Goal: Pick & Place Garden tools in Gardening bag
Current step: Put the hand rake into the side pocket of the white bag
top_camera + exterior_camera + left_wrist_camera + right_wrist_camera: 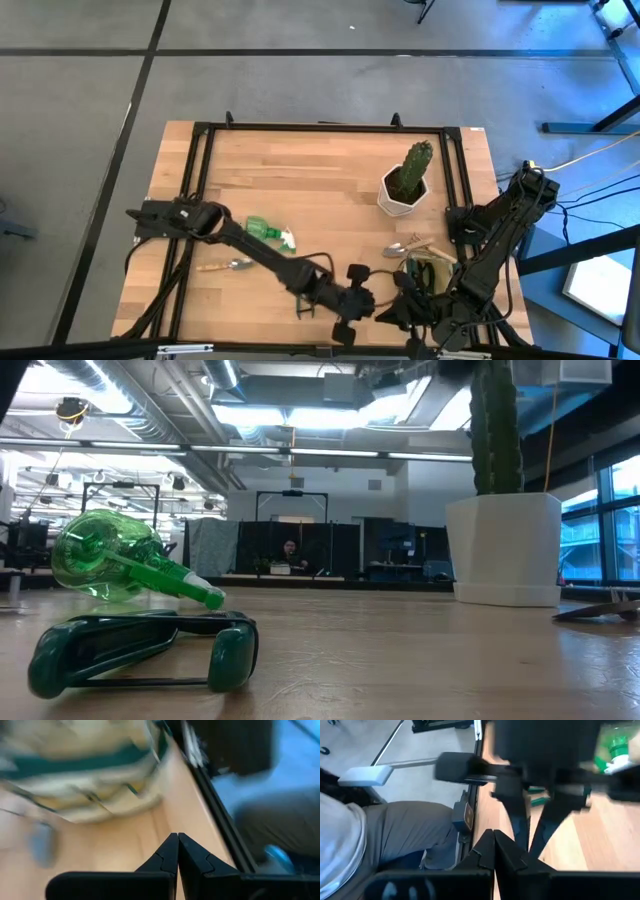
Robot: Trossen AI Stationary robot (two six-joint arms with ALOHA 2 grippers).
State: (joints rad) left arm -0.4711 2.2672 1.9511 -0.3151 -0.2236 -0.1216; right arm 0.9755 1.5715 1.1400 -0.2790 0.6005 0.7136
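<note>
Both arms well above the tabletop's (300, 170) near edge, left gripper (177, 851) and right gripper (493, 845) with jaws shut, empty. Spray bottle (268, 231), trowel (228, 265) loose; gardening bag (425, 272) right. Next, presumably: opening over a tool.

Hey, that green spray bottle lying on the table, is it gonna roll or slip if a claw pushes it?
The spray bottle lies on its side and its body looks rounded, so a sideways push would probably roll it. The nozzle sticks out, which may make it pivot instead. It looks see-through and empty, so likely light, and the smooth plastic may slip.
</note>
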